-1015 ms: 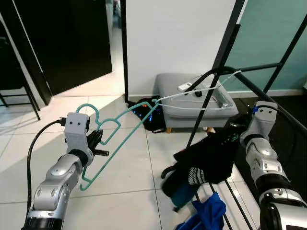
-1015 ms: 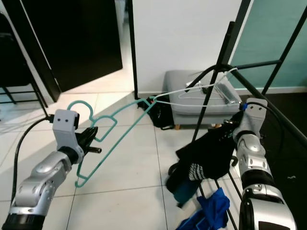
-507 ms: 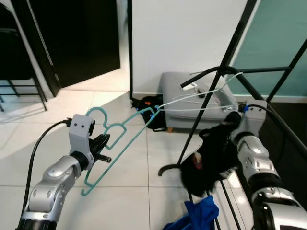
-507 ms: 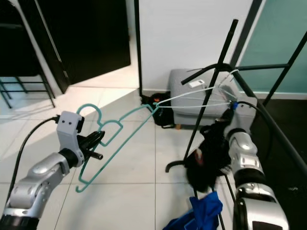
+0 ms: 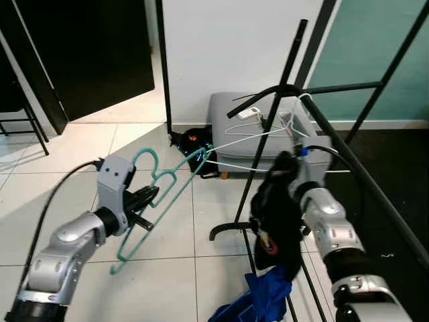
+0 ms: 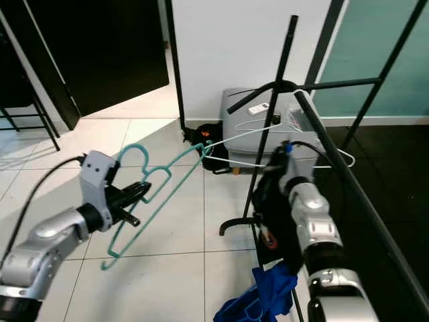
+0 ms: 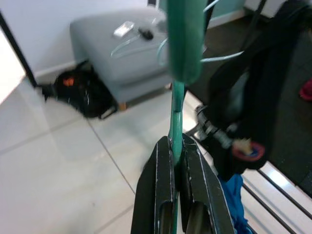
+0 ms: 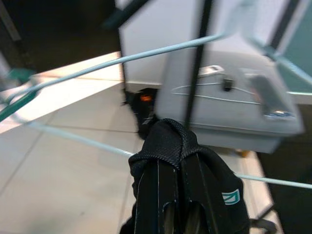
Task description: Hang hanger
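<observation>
Teal hanger [image 5: 164, 191] sits clamped in the left gripper [image 5: 142, 201] at lower left, its long axis slanting up toward the rack [image 5: 335, 144] at right. Right gripper [image 8: 178, 185] pinches a black cloth [image 5: 275, 215] beside that rack.

The right claw's black fingers [image 8: 187, 195] are wrapped by a black cloth garment [image 5: 275, 215], hiding their tips. The blue crumpled fabric [image 5: 258, 302] is cut off at six o'clock. The teal plastic hanger [image 7: 183, 34] blurs near the lens.
</observation>
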`<state>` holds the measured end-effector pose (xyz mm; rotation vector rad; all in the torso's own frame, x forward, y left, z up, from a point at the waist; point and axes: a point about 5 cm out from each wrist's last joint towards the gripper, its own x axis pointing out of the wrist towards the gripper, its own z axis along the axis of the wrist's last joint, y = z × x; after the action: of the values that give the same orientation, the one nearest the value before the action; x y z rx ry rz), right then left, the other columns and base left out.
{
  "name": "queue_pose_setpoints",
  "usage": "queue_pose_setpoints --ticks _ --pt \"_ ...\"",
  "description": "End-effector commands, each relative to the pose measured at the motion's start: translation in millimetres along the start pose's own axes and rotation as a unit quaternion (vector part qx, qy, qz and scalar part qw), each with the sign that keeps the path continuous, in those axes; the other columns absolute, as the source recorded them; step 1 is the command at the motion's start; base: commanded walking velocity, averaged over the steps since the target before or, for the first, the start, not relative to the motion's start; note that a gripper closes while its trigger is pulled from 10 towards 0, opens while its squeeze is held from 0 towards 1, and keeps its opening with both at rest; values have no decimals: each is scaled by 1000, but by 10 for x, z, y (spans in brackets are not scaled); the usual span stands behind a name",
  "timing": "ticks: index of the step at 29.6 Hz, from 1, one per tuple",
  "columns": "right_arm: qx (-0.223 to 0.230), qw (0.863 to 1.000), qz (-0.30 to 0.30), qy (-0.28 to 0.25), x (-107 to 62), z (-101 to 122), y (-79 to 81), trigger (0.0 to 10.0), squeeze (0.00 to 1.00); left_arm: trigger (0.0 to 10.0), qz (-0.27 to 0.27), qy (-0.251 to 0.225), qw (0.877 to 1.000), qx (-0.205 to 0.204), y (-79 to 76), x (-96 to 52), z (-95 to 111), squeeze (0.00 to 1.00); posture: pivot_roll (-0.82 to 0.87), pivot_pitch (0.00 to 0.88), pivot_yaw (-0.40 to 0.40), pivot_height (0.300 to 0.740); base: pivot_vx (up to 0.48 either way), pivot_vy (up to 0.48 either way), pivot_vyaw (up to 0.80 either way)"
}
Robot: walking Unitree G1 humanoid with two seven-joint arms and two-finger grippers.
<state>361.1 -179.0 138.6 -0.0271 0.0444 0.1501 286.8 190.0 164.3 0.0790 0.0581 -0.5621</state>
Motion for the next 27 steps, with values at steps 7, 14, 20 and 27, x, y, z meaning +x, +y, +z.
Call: queue_pose_setpoints --ticks 7,14,20,27 --pt "9 999 37 2 -60 -6 151 10000 0 10000 -140 14 989 46 254 -319 175 0 -22 52 -62 740 0 0 0" --pt "34 996 88 -7 -125 12 263 10000 0 10000 -248 102 962 53 421 -562 168 0 -28 46 -49 740 0 0 0" --pt "43 995 91 -1 -164 -9 274 10000 0 10000 -318 165 932 55 377 -616 123 0 -33 45 -40 740 0 0 0" --pt "41 994 98 3 -176 -12 289 10000 0 10000 -337 209 915 75 283 -581 -15 0 -35 48 -41 740 0 0 0"
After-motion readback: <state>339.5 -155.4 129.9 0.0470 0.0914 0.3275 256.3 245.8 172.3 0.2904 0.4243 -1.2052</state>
